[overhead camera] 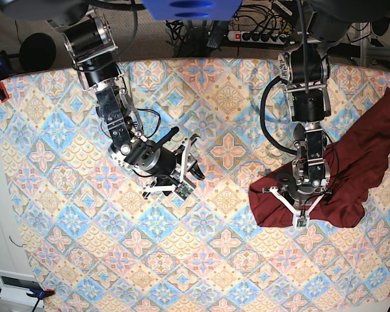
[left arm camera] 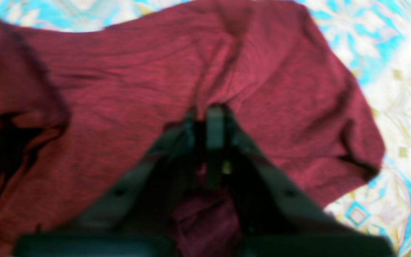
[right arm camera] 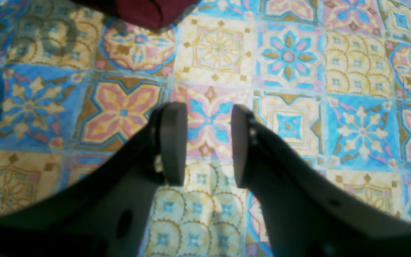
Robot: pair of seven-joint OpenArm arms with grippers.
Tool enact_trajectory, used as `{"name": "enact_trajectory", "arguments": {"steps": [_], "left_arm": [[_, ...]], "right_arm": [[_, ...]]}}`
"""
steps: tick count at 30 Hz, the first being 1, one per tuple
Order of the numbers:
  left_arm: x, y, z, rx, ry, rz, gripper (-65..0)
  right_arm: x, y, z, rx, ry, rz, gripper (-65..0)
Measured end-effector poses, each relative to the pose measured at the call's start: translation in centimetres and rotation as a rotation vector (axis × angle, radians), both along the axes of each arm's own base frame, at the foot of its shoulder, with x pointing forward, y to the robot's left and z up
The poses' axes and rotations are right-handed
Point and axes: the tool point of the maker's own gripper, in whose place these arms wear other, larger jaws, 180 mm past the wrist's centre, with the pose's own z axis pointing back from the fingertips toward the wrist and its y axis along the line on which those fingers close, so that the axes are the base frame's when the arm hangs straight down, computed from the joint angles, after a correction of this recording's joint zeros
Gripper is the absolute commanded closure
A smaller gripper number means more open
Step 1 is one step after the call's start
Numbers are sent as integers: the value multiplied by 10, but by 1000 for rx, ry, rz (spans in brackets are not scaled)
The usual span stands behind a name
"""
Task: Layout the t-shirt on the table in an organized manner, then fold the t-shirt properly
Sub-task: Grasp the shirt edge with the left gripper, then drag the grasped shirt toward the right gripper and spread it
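Crumpled, not yet laid flat: t-shirt [overhead camera: 351, 175], dark maroon, heaped near the right-hand edge of the tabletop [overhead camera: 71, 247] in the base view, one part trailing up toward that edge's far corner, the rest bunched in a rounded lobe nearer the middle. Directly over that lobe, left gripper [overhead camera: 298, 201], fingers [left arm camera: 215, 125] pressed together and pinched on a raised ridge of the t-shirt, with folds fanning away from the pinch in the left wrist view and more maroon cloth bulging between the finger bases. Well apart from the t-shirt, toward the tabletop's centre-left, right gripper [overhead camera: 182, 170], fingers [right arm camera: 172, 142] parted with a clear gap, nothing between them, only the blue, pink and cream floral tiles beneath. At the top edge of the right wrist view, a small rounded corner of the t-shirt, clear of those fingers. Beyond the tabletop's far edge, a tangle of cables [overhead camera: 260, 29] around a power strip.
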Motion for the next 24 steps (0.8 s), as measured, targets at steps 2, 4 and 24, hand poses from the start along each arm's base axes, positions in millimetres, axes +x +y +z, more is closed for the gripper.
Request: {"name": "enact_trajectory", "arguments": {"steps": [2, 4, 24], "left_arm": [[1, -6, 1, -5, -5, -13, 0], [3, -17, 11, -30, -38, -20, 0], [-68, -255, 178, -230, -281, -701, 0]], "right_arm": [[0, 0, 0, -1, 1, 0, -204], [0, 0, 0, 3, 2, 1, -204], [27, -195, 46, -115, -147, -395, -204]]}}
